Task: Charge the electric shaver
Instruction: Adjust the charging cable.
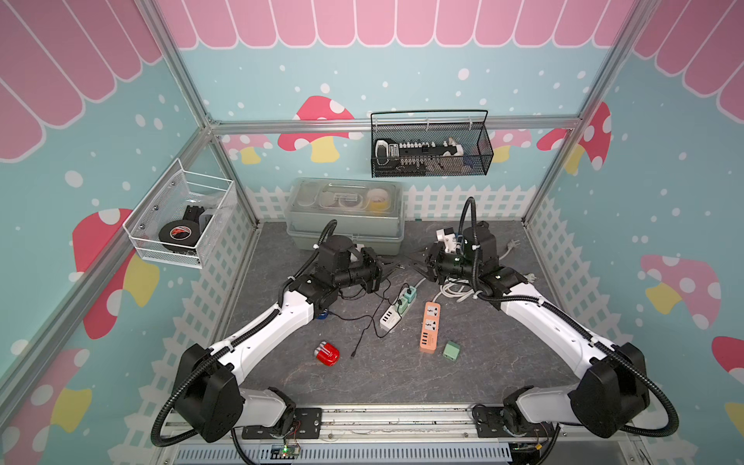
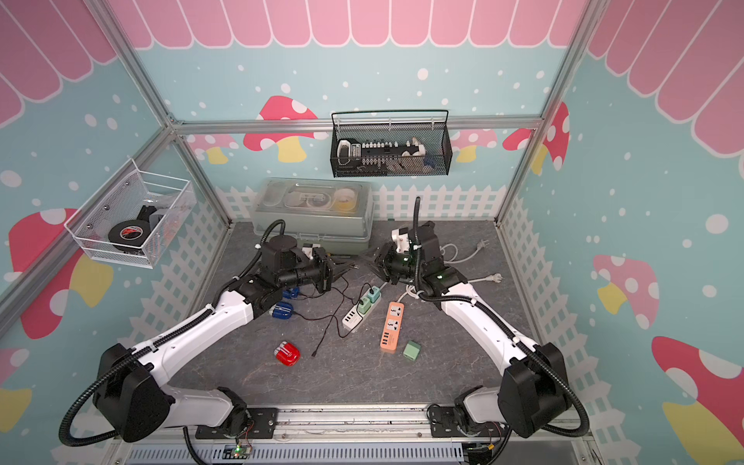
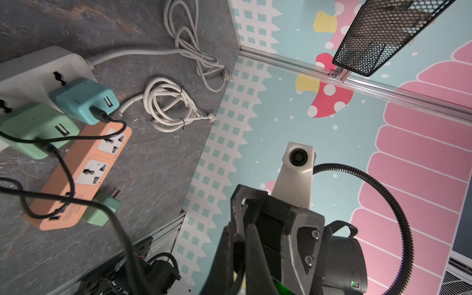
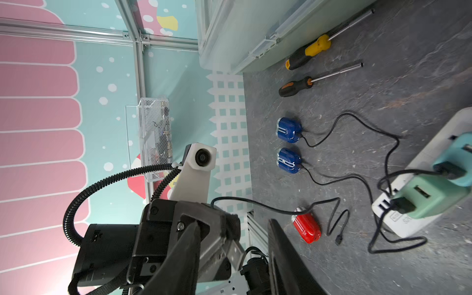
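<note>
- Now the red shaver (image 1: 327, 353) lies at lower centre, long axis slanting down-right, well below the jaws and nearer the left arm (image 1: 282, 318).
- The left gripper (image 4: 227, 242) is clamped on the cable's USB plug (image 4: 236, 251).
- For the right gripper (image 3: 241, 252), the jaws are partly open.

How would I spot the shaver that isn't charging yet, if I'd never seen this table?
On the grey tabletop, find the orange power strip near the middle. Left of it, toward the front edge, lies the red shaver. Unlike the two blue shavers, it is red and has no cable plugged in.
</note>
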